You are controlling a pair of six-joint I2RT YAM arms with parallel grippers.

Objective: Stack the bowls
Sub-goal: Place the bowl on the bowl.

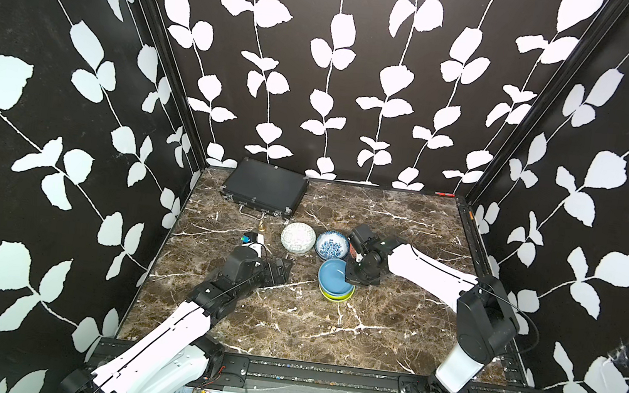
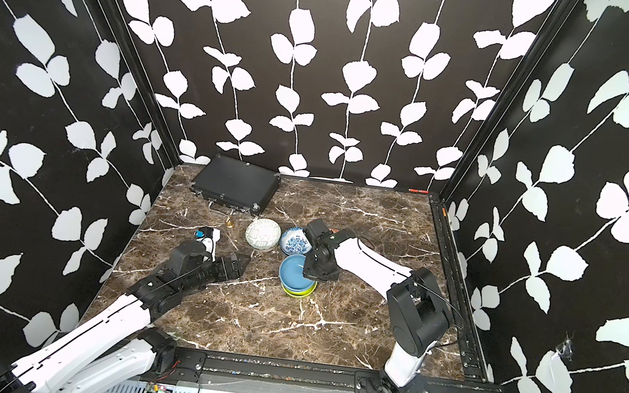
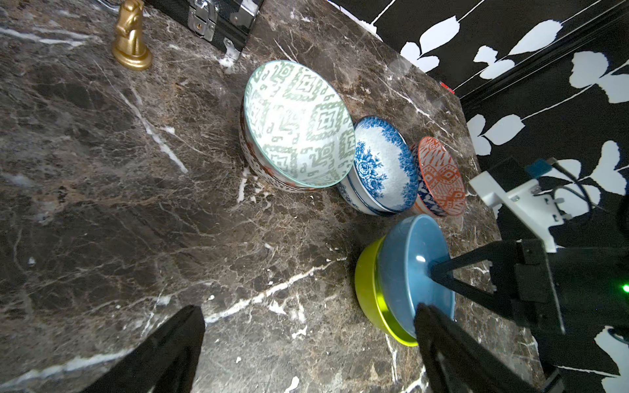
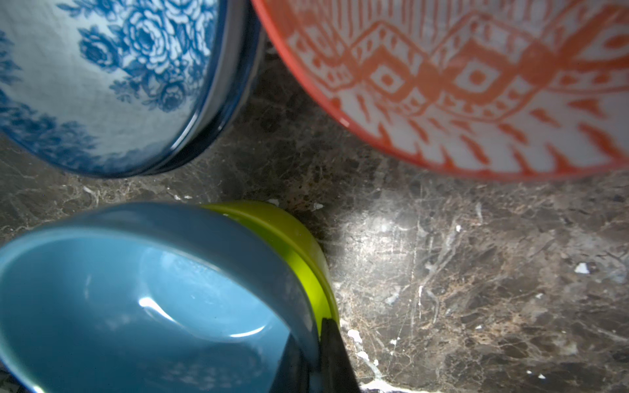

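Walls: black panels with a white leaf print on three sides.
Surface: brown marble tabletop, white-veined.
Far left: black case, with a gold chess knight near it.
Left gripper: jaws wide apart, empty.
Centre row: pale patterned bowl nested on another; blue-floral bowl just beside it, likewise nested; orange-patterned bowl next.
Front stack: blue bowl sits in yellow bowl.
Right gripper: fingers straddle the blue bowl's rim; cannot tell whether clamped or released.

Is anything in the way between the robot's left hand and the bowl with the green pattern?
No, nothing visible. Only bare marble table lies between the open left hand and the green-patterned bowl. The gold chess knight stands off to the side, near the black case.
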